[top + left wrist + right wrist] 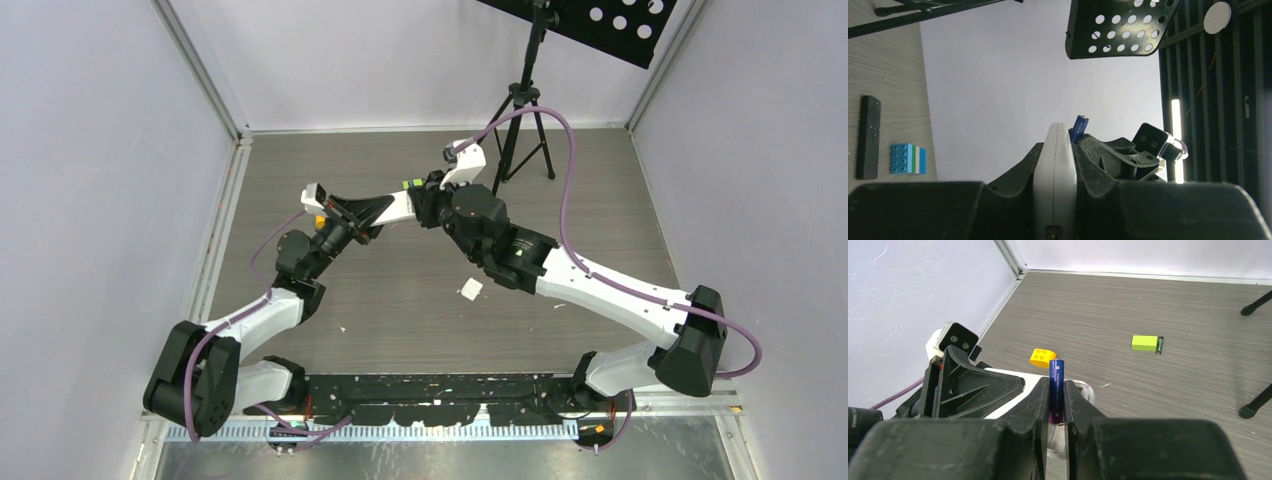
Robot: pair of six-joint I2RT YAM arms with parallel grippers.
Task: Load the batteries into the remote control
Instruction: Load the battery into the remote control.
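One blue-purple battery [1056, 390], slim, upright

Left gripper [1060, 145] with white remote [1054, 180] and right gripper [1057, 386] with blue battery [1056, 369] meeting mid-table and filling the centre, tripod [520, 130] close behind, yellow block [1042, 357] and green block [1144, 343] lying near them, bare table [420, 340] towards the bases.

Both arms reach in from the bottom corners and meet just above centre. The left gripper [368, 213] holds a white remote [397, 207] whose far end meets the right gripper [432, 198]. A white scrap [470, 290] lies below them. A tripod [521, 130] stands at upper right of centre.
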